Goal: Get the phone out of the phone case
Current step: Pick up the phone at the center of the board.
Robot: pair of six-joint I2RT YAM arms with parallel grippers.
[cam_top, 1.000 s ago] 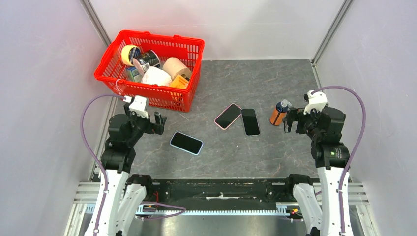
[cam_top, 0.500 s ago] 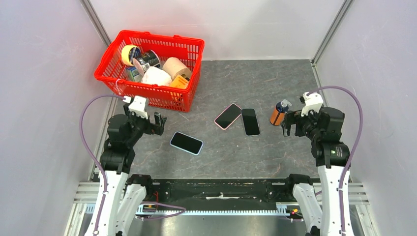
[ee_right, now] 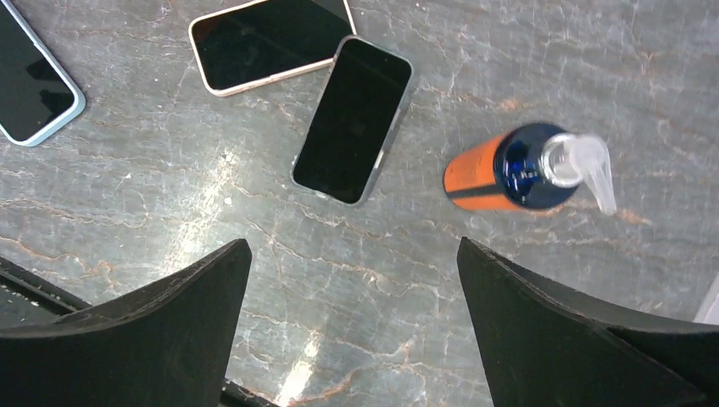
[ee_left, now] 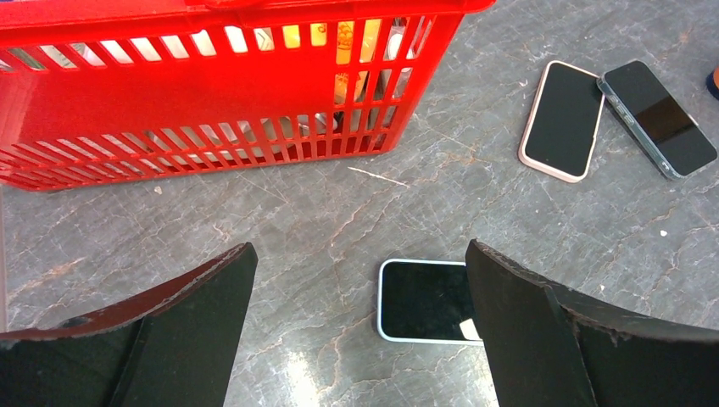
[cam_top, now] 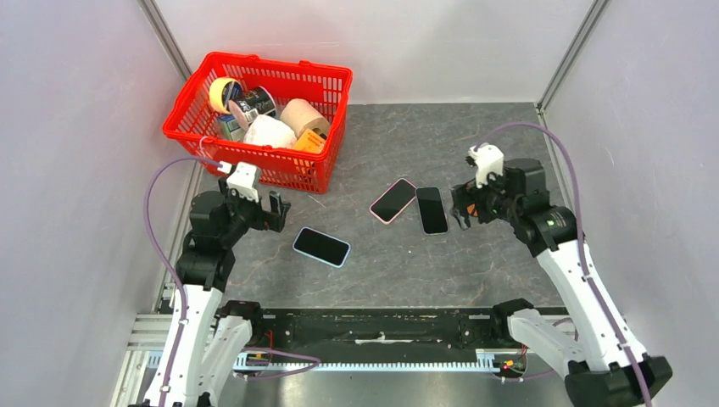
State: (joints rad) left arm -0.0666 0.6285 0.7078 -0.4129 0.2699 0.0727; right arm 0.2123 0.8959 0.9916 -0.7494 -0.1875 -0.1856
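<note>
Three phones lie face up on the grey marble table. One in a light-blue case point(cam_top: 321, 246) point(ee_left: 424, 301) lies nearest my left gripper point(cam_top: 271, 211) point(ee_left: 360, 248), which hangs open just left of it, with the right finger covering the phone's end in the left wrist view. A pink-cased phone point(cam_top: 392, 200) point(ee_right: 271, 41) and a dark grey-edged phone point(cam_top: 431, 209) point(ee_right: 353, 119) lie side by side in the middle. My right gripper point(cam_top: 463, 208) point(ee_right: 353, 244) is open and empty, hovering just right of the dark phone.
A red basket point(cam_top: 254, 167) point(ee_left: 212, 110) full of household items stands at the back left. An orange pump bottle point(ee_right: 500, 174) stands right of the dark phone, mostly hidden under my right wrist in the top view. Walls close in both sides.
My right arm has swung left and forward from the right edge, and now hangs over the bottle beside the dark phone. The left arm has barely shifted. The phones have not moved.
</note>
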